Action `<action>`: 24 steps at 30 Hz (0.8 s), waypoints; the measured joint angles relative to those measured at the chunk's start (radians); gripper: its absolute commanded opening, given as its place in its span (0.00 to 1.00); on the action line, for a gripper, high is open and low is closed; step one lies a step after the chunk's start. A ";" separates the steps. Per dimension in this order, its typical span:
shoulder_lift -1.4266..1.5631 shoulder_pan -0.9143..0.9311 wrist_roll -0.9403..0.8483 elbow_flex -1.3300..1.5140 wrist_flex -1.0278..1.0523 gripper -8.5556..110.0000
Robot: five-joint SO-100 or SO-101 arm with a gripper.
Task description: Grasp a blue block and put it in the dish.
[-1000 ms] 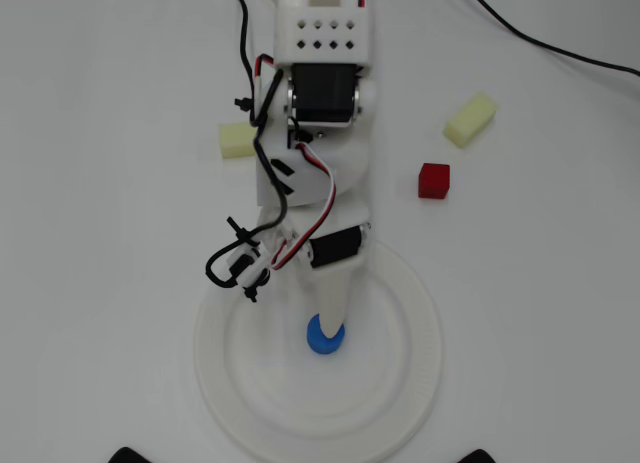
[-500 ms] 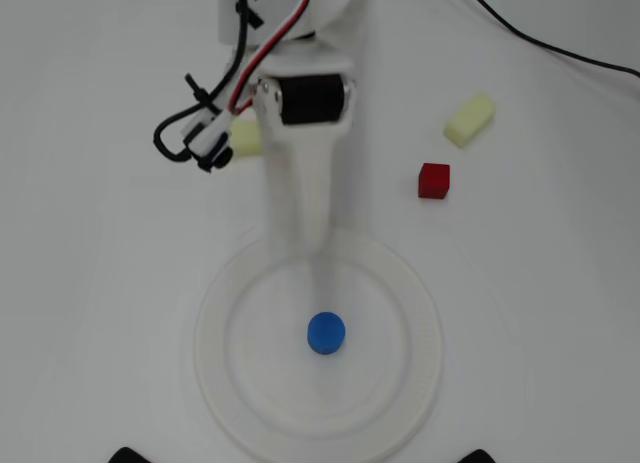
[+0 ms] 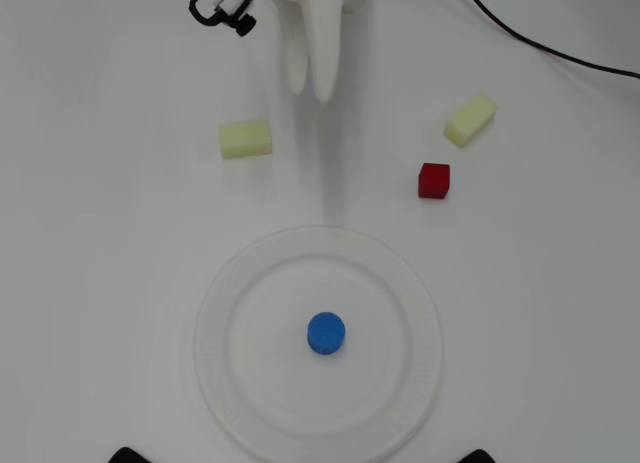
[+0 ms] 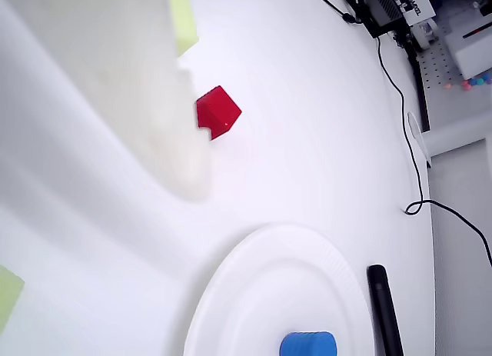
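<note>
Overhead view, contents listed relative to the dish point(image 3: 318, 344).

Dish: large round white paper plate, ribbed rim, lying flat on the white counter point(image 3: 110, 233) at lower centre.

Blue block point(image 3: 326, 333): short cylinder, standing inside the dish near its middle, clear of the rim; nothing touches it.

Tool point(image 3: 315, 83): white, at the top edge, well above the dish and apart from every block. Its two fingers lie close together with tips nearly meeting and nothing between them, so it reads as closed and empty.

Red cube point(image 3: 434, 180): on the counter, outside the dish, above its right side.

Pale yellow block point(image 3: 246, 138): above the dish's left side, well apart from it.

Second pale yellow block point(image 3: 470, 119): beyond the red cube, farther from the dish.

Black cable point(image 3: 540, 43): far upper right of the dish.

Wrist view: the blue block point(image 4: 307, 344) shows inside the dish point(image 4: 254, 294) at the bottom edge; red cube point(image 4: 217, 111) lies beyond the rim.
</note>
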 measured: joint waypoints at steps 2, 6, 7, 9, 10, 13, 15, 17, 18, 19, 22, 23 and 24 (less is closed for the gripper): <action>0.048 -0.003 0.012 0.031 0.038 0.34; 0.135 -0.023 0.029 0.117 0.094 0.36; 0.164 -0.023 0.031 0.149 0.103 0.36; 0.210 -0.021 0.037 0.202 0.114 0.36; 0.225 -0.021 0.041 0.233 0.118 0.37; 0.261 -0.023 0.078 0.305 0.138 0.38; 0.270 -0.018 0.112 0.328 0.155 0.37; 0.278 -0.012 0.132 0.350 0.169 0.37; 0.285 -0.011 0.138 0.362 0.175 0.37; 0.299 -0.011 0.140 0.376 0.183 0.37; 0.334 -0.017 0.129 0.439 0.215 0.37; 0.339 -0.026 0.129 0.459 0.233 0.37; 0.339 -0.034 0.129 0.483 0.241 0.37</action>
